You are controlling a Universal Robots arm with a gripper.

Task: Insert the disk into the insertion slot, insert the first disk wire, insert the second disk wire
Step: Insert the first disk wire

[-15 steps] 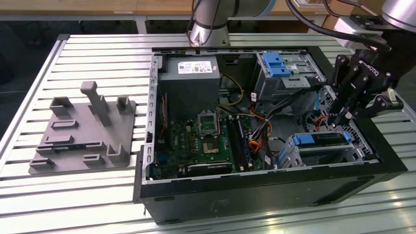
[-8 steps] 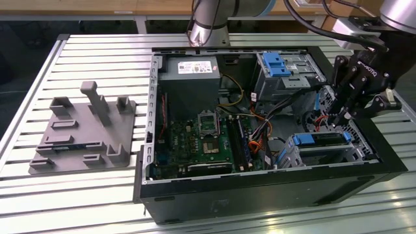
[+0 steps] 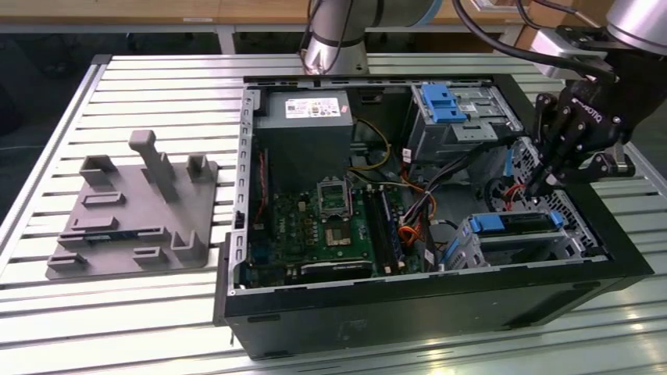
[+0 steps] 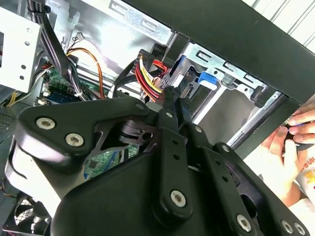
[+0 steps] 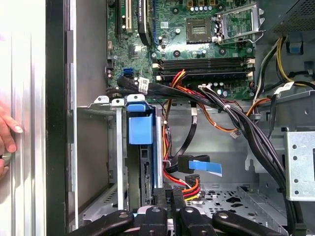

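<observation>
The disk (image 5: 140,123), in its blue carrier, sits inside the insertion slot (image 5: 98,147), a silver perforated cage near the case's front corner; the exterior view shows the disk (image 3: 511,225) and the slot (image 3: 568,234) too. My gripper (image 5: 168,194) hangs just beside the disk's connector end, shut on a plug with red, yellow and black wires (image 5: 191,186). The second wrist view shows the gripper (image 4: 170,94) pinching this wire plug (image 4: 147,78). A black flat cable with a blue tab (image 5: 202,166) lies loose beside it. In the exterior view the gripper (image 3: 536,187) reaches into the case.
A taller grey bay with a blue latch (image 3: 443,101) stands at the case's back. The motherboard (image 3: 333,226) and power supply (image 3: 302,109) fill the exterior view's left half of the case. A grey fixture plate (image 3: 136,211) lies outside. A person's hand (image 5: 7,137) rests by the case wall.
</observation>
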